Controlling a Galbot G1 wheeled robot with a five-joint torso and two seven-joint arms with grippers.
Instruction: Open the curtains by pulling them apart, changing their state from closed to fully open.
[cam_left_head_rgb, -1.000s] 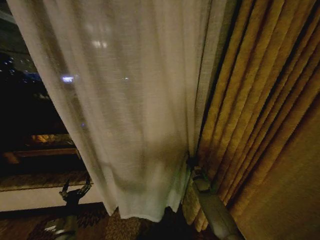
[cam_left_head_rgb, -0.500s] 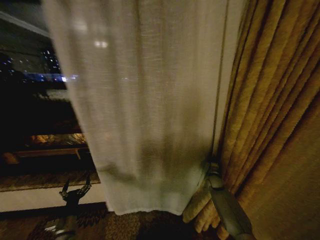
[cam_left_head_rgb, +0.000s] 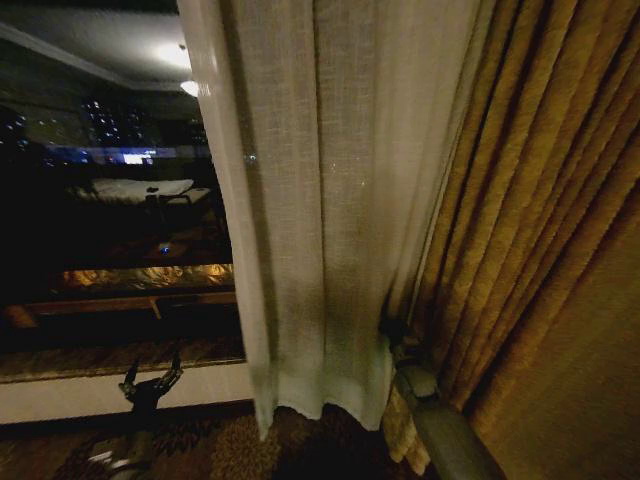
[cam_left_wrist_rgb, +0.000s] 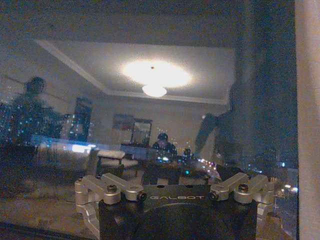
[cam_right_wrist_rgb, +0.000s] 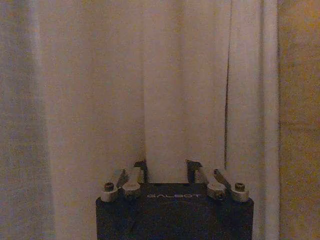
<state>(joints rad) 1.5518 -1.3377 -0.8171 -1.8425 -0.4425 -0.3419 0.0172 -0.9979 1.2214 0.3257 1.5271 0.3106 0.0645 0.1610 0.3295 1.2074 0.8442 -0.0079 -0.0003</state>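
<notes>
Your right gripper (cam_right_wrist_rgb: 166, 172) is letting go of a fold of the one curtain (cam_left_head_rgb: 330, 200) | curtain bunched beside the one yellow drape (cam_left_head_rgb: 540, 260) | left gripper (cam_left_head_rgb: 150, 383) spread wide, low by the window (cam_left_head_rgb: 110, 230).

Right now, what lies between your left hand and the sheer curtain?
Head view: only bare dark floor and the pale sill separate the left hand from the sheer curtain.

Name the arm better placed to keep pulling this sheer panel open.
Right. The right gripper is letting go of a fold of the sheer curtain beside the golden drapes; the left gripper hangs open, low, clear of the fabric.
</notes>
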